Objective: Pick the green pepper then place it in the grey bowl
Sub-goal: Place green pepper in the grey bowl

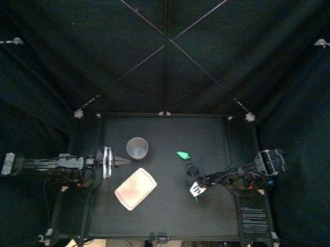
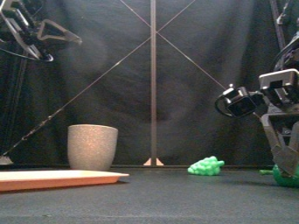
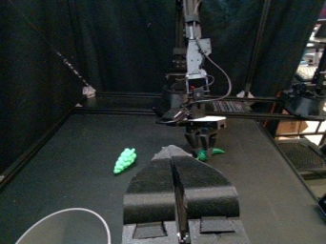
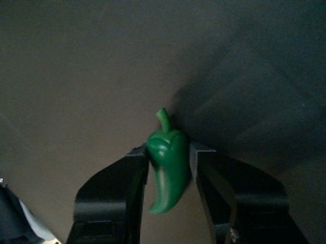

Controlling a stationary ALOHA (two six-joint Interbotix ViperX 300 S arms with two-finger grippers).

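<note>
The green pepper (image 4: 169, 172) lies stem-away between the jaws of my right gripper (image 4: 170, 155), which press on both its sides. In the front view the right gripper (image 2: 284, 168) is down at the table on the right, with a bit of the pepper (image 2: 281, 178) showing under it. From above, the right gripper (image 1: 195, 180) sits at the table's right-middle. The grey speckled cup (image 1: 138, 147) stands upright at the back left, also seen in the front view (image 2: 93, 146). My left gripper (image 3: 178, 195) rests shut at the left, next to the cup.
A second green toy, knobbly like a bunch of grapes (image 1: 184, 154) (image 2: 207, 165) (image 3: 125, 160), lies between the cup and the right gripper. The flat pink tray (image 1: 135, 188) (image 2: 59, 179) lies at the front left.
</note>
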